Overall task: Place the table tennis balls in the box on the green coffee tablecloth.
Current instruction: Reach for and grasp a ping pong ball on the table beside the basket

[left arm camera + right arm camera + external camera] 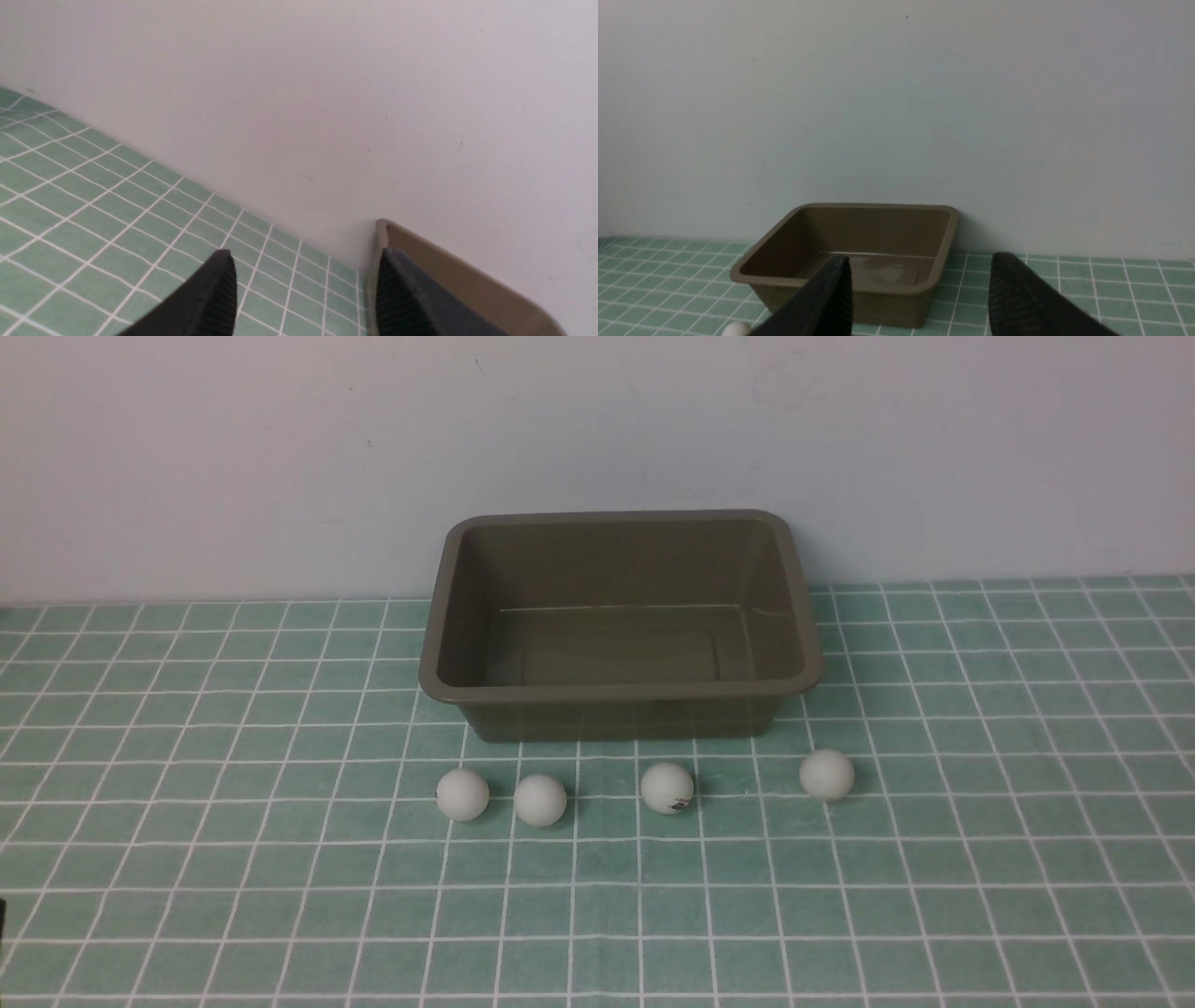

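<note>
Nothing of the task is done yet: the box [621, 692] is empty, its bare floor visible in the front and right wrist views, and all 4 table tennis balls lie outside it on the green coffee tablecloth [280, 877]. They form a loose row just in front of the box's near wall, on the robot's side. The leftmost ball [462, 794] and second ball [540, 800] are close together but apart. The marked ball [667, 788], with a small dark print low on its side, is further right. The rightmost ball [826, 775] is off by itself, about level with the box's right front corner. All 4 transfers are left to do. The box stands upright at the back of the cloth, close to the pale wall [187, 457], though whether it touches the wall I cannot tell. Its open mouth faces straight up, and its long axis runs from the robot's left to its right, parallel to the wall and to the row of balls, so a long side faces the robot. Only a dark sliver of the left gripper shows in the front view, at its left edge. In its wrist view the left gripper [306, 261] has its 2 black fingers spread apart with nothing between them, and only cloth, wall and a corner of the box lie beyond. The right gripper [920, 261] is likewise parted and empty, aimed toward the box from a distance.
</note>
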